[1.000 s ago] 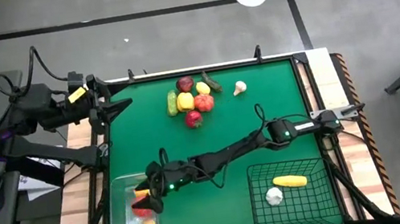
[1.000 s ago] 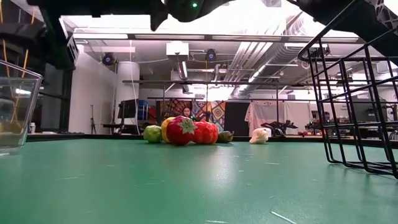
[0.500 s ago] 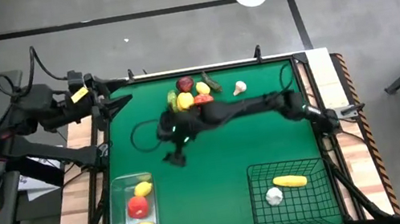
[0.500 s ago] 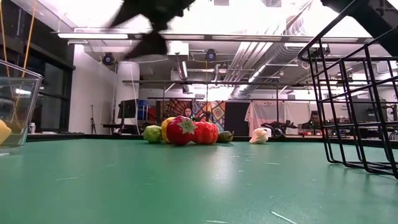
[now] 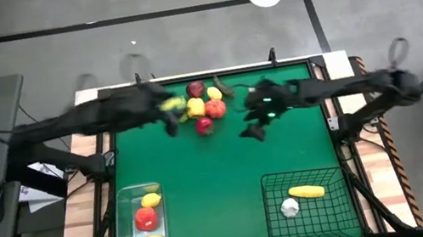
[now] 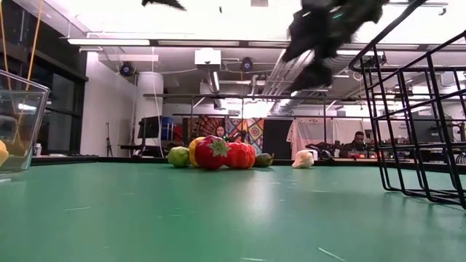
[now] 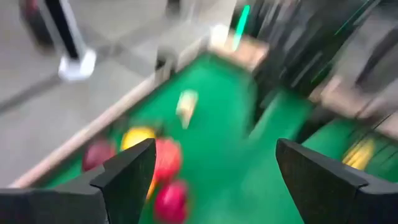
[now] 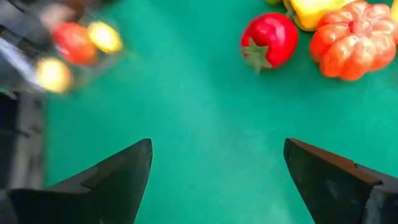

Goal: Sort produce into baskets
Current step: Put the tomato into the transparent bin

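The table wears a matt green mat, faintly scuffed, with bare wood at its side edges. The clear bin looks like glossy transparent plastic; the wire basket is thin black metal mesh. The tomato and apple have a smooth, shiny plastic sheen.

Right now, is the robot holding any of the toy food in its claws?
No. The left gripper and right gripper are both open and empty, up above the green table.
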Available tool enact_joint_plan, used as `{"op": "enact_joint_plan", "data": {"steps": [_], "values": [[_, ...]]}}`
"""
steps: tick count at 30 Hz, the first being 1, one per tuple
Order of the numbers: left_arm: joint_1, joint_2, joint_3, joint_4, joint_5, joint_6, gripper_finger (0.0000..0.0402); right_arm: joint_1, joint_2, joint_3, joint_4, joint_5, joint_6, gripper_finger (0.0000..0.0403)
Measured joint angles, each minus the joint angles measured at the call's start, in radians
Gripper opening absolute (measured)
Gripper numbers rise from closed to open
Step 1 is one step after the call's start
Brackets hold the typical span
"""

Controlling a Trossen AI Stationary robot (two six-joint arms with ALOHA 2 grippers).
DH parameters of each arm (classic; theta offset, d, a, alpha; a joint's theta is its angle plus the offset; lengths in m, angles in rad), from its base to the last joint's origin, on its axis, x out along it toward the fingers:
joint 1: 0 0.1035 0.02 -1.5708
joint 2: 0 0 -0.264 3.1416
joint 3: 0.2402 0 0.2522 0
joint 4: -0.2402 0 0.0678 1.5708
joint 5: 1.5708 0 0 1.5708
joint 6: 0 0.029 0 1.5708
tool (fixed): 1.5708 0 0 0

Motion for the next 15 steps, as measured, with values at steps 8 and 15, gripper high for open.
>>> {"op": "enact_joint_plan", "data": {"steps": [8, 15], "values": [[0.159, 0.365, 0.001, -0.056, 0.237, 0.088, 0.0319, 0.0, -0.356, -0.229, 0.043, 0.052, 0.216, 0.0355], [0.209, 0.586, 0.001, -0.058, 0.227, 0.106, 0.0319, 0.0, -0.432, -0.274, 0.047, 0.108, 0.312, 0.0355]]}}
